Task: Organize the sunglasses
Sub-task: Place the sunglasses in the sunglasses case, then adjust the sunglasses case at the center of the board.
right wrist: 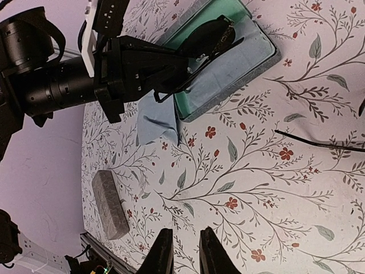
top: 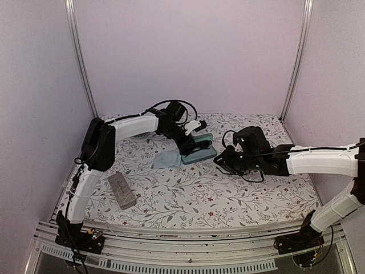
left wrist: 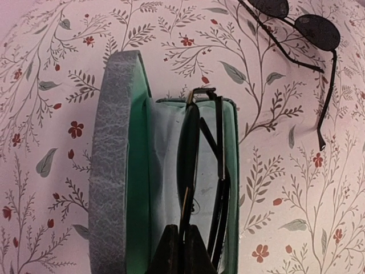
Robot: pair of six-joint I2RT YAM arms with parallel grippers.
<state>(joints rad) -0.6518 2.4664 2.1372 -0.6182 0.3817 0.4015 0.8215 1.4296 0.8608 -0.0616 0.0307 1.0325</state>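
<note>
An open blue-grey case (left wrist: pixel 114 171) with green lining lies on the floral cloth, its lid folded out to one side. One folded pair of sunglasses (left wrist: pixel 201 148) stands on edge inside it, over a light blue cloth (left wrist: pixel 165 171). My left gripper (left wrist: pixel 183 248) is shut on that pair's frame; the right wrist view shows the same pair (right wrist: pixel 214 35) over the case (right wrist: pixel 268 54). The second pair of sunglasses (left wrist: pixel 311 28), with dark lenses, lies unfolded on the table to the right of the case. My right gripper (right wrist: pixel 187 254) hovers over bare table, fingers slightly apart with nothing between them.
A closed tan-grey case (top: pixel 121 190) lies at the front left of the table. A light blue cloth (top: pixel 168 158) lies beside the open case (top: pixel 199 151). One thin arm of the second pair (right wrist: pixel 319 142) reaches across the table to the right of my right gripper.
</note>
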